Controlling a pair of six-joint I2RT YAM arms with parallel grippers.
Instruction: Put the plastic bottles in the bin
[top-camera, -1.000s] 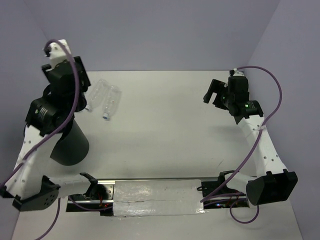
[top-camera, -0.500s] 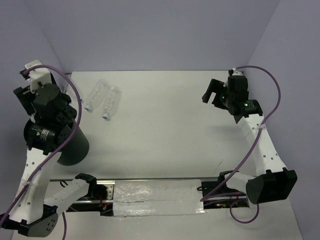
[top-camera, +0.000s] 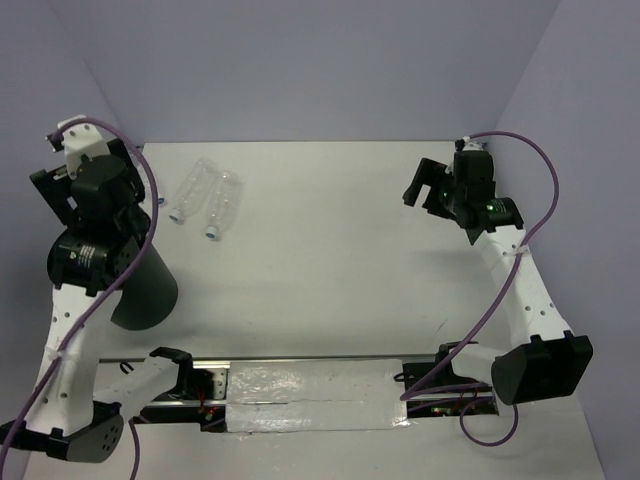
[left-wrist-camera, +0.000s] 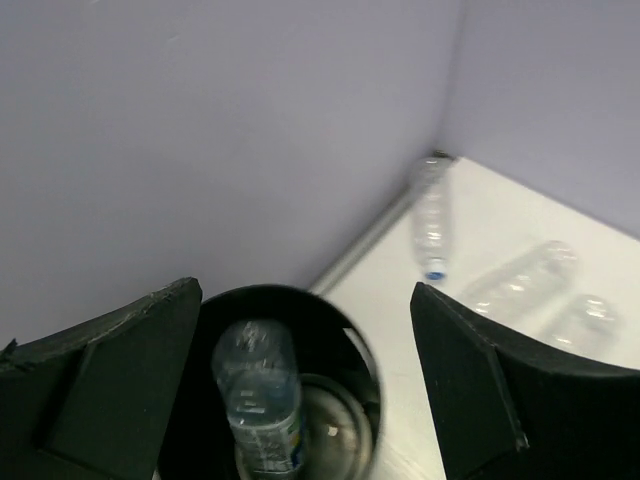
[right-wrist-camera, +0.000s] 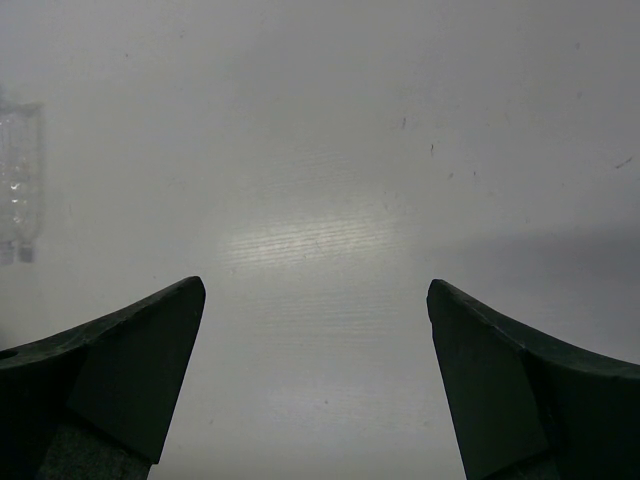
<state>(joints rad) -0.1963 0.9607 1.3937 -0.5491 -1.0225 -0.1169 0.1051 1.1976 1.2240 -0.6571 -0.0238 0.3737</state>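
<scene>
Plastic bottles (top-camera: 224, 203) are lying on the pale counter (top-camera: 340, 260) in the upper left of the overhead frame. Two clear ones are resting side by side, nearly touching, with their caps pointing toward the lower left. The left wrist view is showing this same pair, blurred, at its right edge. It is also showing a third bottle (left-wrist-camera: 432, 215) lying along the foot of the lilac wall (left-wrist-camera: 230, 120), apart from the pair, its blue cap toward the camera.

A fourth bottle (left-wrist-camera: 258, 400) is sitting inside the black round bin (top-camera: 145, 290), roughly upright, with one rounded end facing the camera (which end, I cannot tell) and a pale label lower down. The bin is standing at the left edge of the overhead frame, its upper part hidden under the left arm.

The left hand (left-wrist-camera: 305, 330) is hanging right over the bin's opening, its two dark fingers spread wide and holding nothing. The right hand (top-camera: 420, 185) is hovering in the upper right of the overhead frame, well apart from the bottles. Its fingers are also standing apart and empty, with bare counter showing between them in its own view (a blurred clear bottle is just showing at that frame's left edge).
</scene>
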